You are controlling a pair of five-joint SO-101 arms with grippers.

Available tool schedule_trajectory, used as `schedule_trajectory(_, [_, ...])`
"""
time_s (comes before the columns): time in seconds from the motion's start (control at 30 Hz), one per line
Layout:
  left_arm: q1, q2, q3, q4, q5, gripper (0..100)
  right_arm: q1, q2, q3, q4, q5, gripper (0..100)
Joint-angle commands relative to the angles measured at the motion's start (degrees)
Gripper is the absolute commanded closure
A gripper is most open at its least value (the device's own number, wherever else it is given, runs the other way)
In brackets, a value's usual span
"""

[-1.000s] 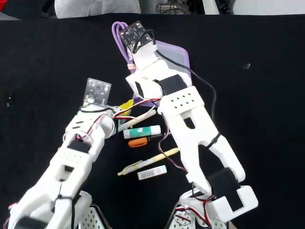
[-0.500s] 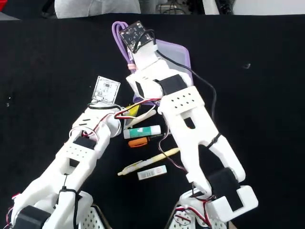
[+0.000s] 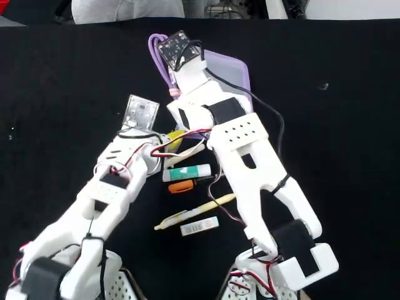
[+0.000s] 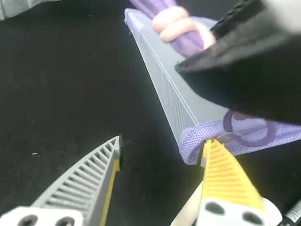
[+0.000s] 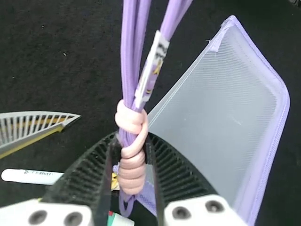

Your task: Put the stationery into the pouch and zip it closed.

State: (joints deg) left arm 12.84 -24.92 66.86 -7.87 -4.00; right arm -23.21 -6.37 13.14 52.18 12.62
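2 claws at the pouch [image 5: 221,117] edge: right claw [image 5: 129,141] grips its cord [image 5: 134,61], left claw [image 4: 162,141] released.

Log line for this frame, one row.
right hand: shut on purple strap | left hand: open beside pouch corner | glue stick, pen: on table, outside pouch

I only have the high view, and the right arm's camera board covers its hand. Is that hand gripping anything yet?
Observer: Yes. The right hand is shut on the pink coil wound around the purple strap of the pouch.
Operator: And the left hand, open or shut?
Observer: The left hand is open and holds nothing. Its yellow fingertip sits right at the pouch's woven corner.
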Motion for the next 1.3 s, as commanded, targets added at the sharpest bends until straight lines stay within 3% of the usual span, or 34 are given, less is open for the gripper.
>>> schedule_trajectory(0.0, [0.31, 2.9, -5.32, -1.32, -0.44, 72, 0.44, -4.09, -2.51, 0.18, 0.18, 98.7])
schedule_trajectory(0.2, [0.13, 5.71, -7.25, -1.41, -0.44, 74, 0.44, -4.09, -2.59, 1.05, 0.26, 98.8])
schedule_trajectory(0.47, [-0.31, 5.71, -8.22, -1.49, -0.53, 97, 0.88, -6.55, -4.7, 6.51, 0.62, 98.8])
schedule_trajectory(0.63, [-2.95, 5.89, -8.66, -1.49, -0.53, 97, 2.73, -9.89, -4.7, 8.79, 0.62, 98.8])
schedule_trajectory(0.87, [-4.7, 6.15, -8.75, -1.49, -0.53, 97, 10.55, -12.35, -5.14, 9.85, 0.62, 98.8])
schedule_trajectory(1.27, [-7.52, 6.24, -8.92, -1.41, -0.53, 97, 20.92, -12.18, -17.8, 23.74, 0.62, 98.8])
